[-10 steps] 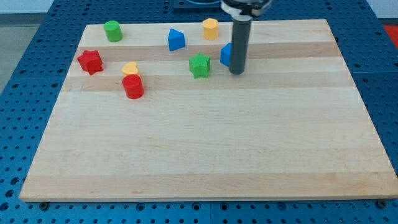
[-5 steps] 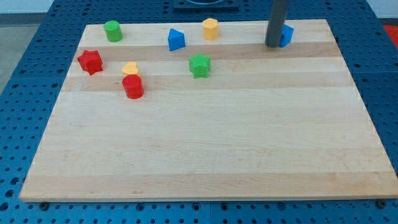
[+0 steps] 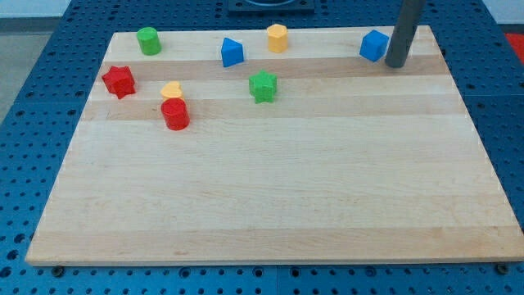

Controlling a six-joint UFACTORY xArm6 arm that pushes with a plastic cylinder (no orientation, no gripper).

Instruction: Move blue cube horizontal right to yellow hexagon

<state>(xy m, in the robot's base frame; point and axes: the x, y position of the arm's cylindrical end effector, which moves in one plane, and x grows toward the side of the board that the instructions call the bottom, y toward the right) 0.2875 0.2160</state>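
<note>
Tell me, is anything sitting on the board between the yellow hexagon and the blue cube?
No. In the camera view, only bare wood lies between the yellow hexagon and the blue cube. My tip sits just right of the cube, outside that stretch.

On the pale wooden counter (image 3: 270,188), my tip (image 3: 395,64) stands just right of the blue cube (image 3: 374,45). That cube sits well right of the yellow hexagon (image 3: 277,38), roughly level with it, near the counter's top edge.
</note>
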